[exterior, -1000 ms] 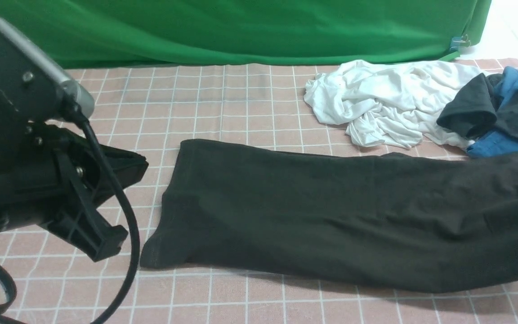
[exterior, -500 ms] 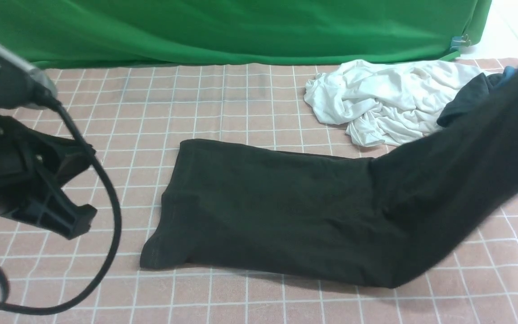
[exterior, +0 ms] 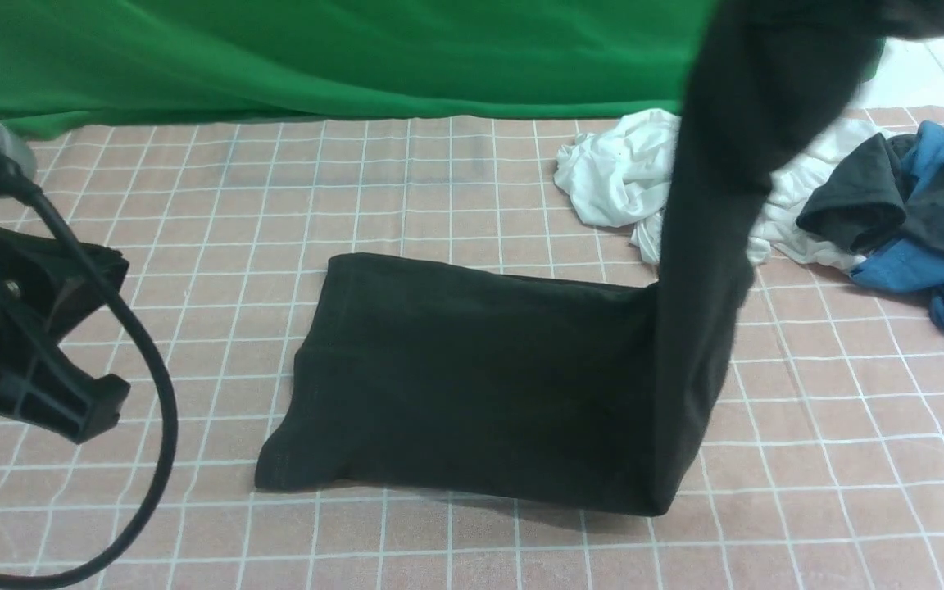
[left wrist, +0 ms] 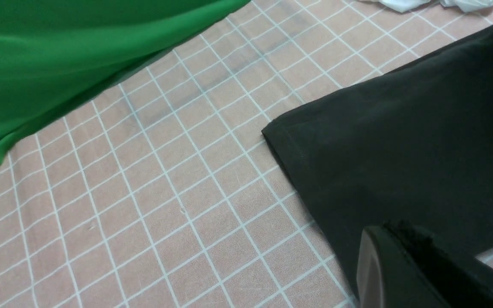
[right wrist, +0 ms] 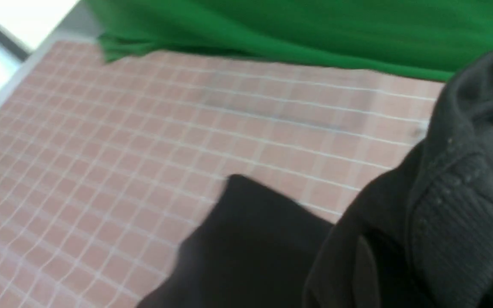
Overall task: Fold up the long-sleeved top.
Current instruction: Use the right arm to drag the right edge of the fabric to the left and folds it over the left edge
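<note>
Your right claw [right wrist: 443, 239], as far as the blur shows, clamps the black top [exterior: 472, 377] and holds its right end above the rest; your left claw [left wrist: 405, 265] is closed beside it.

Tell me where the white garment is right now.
In the front view the white garment lies crumpled at the table's far right, near the green backdrop, partly hidden behind the lifted end of the long-sleeved top, with the grey and blue clothes to its right.

Raised top [exterior: 710, 270] end off-frame, blurred

Lifted top [exterior: 710, 270] and white garment [exterior: 611, 176] block the right
</note>
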`<action>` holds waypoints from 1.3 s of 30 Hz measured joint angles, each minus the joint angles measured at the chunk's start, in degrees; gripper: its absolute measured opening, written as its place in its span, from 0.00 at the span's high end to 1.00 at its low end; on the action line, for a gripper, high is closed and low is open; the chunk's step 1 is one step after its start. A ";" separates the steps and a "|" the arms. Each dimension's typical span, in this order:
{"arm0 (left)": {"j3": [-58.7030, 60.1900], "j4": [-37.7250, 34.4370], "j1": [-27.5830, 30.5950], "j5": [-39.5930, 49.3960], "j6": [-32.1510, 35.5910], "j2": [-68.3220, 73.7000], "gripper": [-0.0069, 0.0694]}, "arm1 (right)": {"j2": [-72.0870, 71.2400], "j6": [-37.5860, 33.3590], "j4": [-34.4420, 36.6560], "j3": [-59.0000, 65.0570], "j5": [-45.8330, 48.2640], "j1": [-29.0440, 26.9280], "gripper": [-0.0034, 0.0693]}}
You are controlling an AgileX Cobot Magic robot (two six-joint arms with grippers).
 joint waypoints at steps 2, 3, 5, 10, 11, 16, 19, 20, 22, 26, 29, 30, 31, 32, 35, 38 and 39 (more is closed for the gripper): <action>0.00 0.00 0.00 0.07 0.00 0.00 0.88 | 1.87 -0.23 0.11 -1.36 0.00 1.46 0.83; 0.00 0.06 0.00 0.07 0.00 0.00 0.88 | 3.16 -0.31 0.19 -2.25 0.00 2.91 0.83; 0.00 0.46 0.00 0.07 0.00 0.00 0.88 | 7.49 -0.41 0.29 -5.54 0.00 6.42 0.83; 0.00 0.81 0.00 0.07 0.00 0.00 0.88 | 15.04 -0.41 0.64 -10.72 -0.16 11.53 0.83; 0.00 0.88 0.00 0.07 0.00 0.00 0.88 | 16.88 -0.41 0.76 -11.87 -0.49 12.62 0.83; 0.00 1.06 0.00 0.07 0.00 -0.30 0.88 | 23.59 -0.41 1.48 -15.50 -1.16 16.21 0.83; 0.00 1.12 0.00 0.07 0.00 -1.38 0.88 | 28.29 -0.35 3.03 -17.19 -1.55 18.39 0.83; 0.00 1.19 0.00 0.07 0.00 -1.62 0.88 | 29.36 -0.35 3.77 -17.46 -1.77 18.92 0.83; 0.00 1.24 0.00 0.07 0.00 -2.09 0.88 | 31.03 -0.11 4.80 -17.57 -2.18 19.65 0.82; 0.00 1.24 0.00 0.13 0.00 -2.99 0.88 | 34.15 2.11 6.40 -17.63 -3.64 21.64 0.71; 0.00 1.30 0.00 0.74 0.00 -3.34 0.88 | 34.74 4.64 7.15 -17.74 -5.39 22.28 0.43; 0.00 1.30 0.00 1.01 0.00 -3.34 0.88 | 34.64 5.21 7.28 -17.96 -5.44 22.27 0.33; 0.00 1.30 0.00 1.08 0.00 -3.34 0.88 | 34.62 5.21 7.28 -18.02 -5.35 22.27 0.33; 0.00 1.36 0.00 1.60 0.00 -3.34 0.88 | 34.41 5.71 7.28 -18.60 -4.27 22.09 0.22; 0.00 1.82 0.00 2.74 -0.04 -3.34 0.88 | 32.30 5.82 4.95 -20.31 0.82 20.85 0.19; 0.00 2.32 0.00 2.82 -0.07 -3.34 0.88 | 29.31 5.89 -1.17 -20.98 4.99 19.59 0.30; 0.00 2.32 0.00 2.82 -0.27 -3.34 0.88 | 28.76 5.89 -3.21 -21.05 5.35 19.40 0.31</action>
